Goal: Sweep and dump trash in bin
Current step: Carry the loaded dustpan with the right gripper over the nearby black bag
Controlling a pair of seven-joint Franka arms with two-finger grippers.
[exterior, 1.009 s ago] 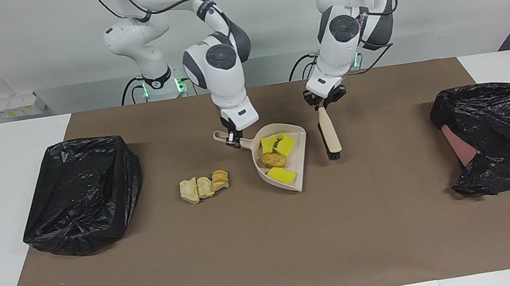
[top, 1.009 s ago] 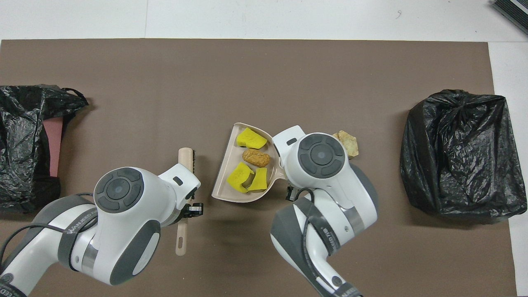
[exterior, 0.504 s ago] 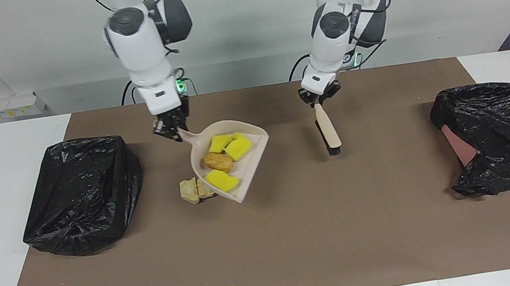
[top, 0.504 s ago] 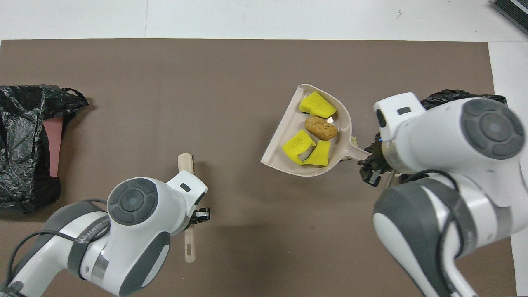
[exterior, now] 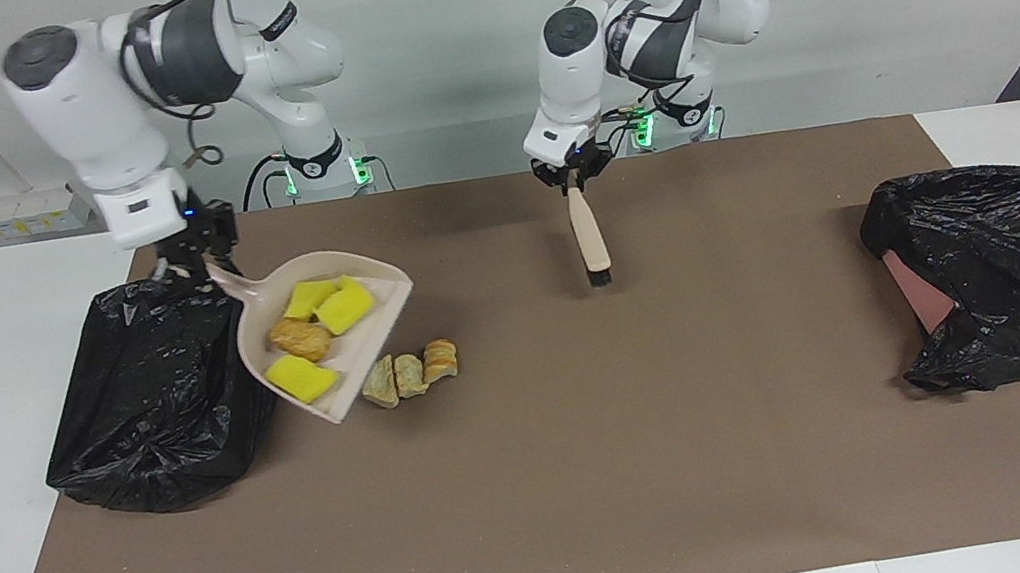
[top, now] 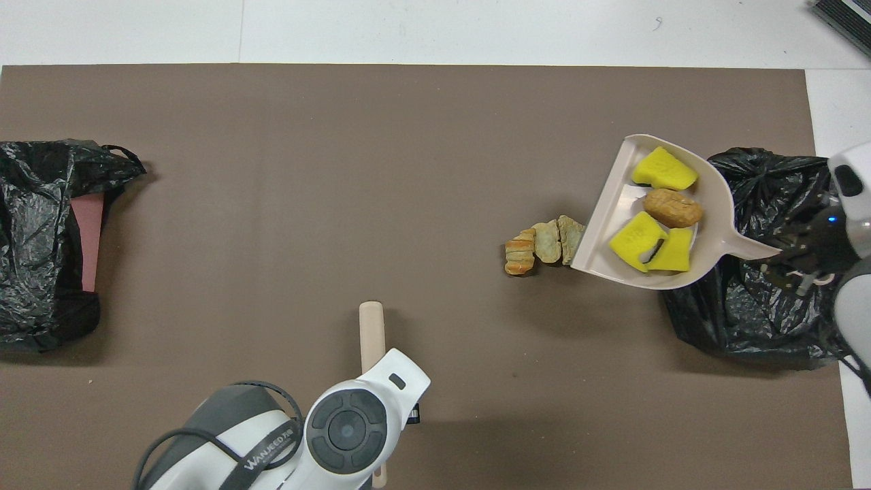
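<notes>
While the trash [exterior: 307,337] rides in the raised dustpan [exterior: 326,339], three yellow sponge chunks and a brown bread-like lump, the pan has swung in one second from the middle of the desk [exterior: 540,484] to the bin [exterior: 161,389] at the right arm's end. The right hand [exterior: 197,257], pinching the pan's handle, is now over that bin's nearer rim, and the pan slopes down and away from it, its open lip high over the mat. That puts the load at the bin's edge, not yet in it; I judge a tip is what remains.

Just past the pan's lip, three pale and orange pastry-like pieces [exterior: 410,373] lie in a row on the mat, unswept, so a second pass looks needed.

The left hand [exterior: 572,174], pressed tight on the brush [exterior: 588,236], has drawn back toward the robots; the brush hangs below it, bristles down.

The sponges look soft and porous, the pan smooth beige plastic, and both the bin and the other bin [exterior: 1005,283] are wrapped in crinkled, glossy black liner.
</notes>
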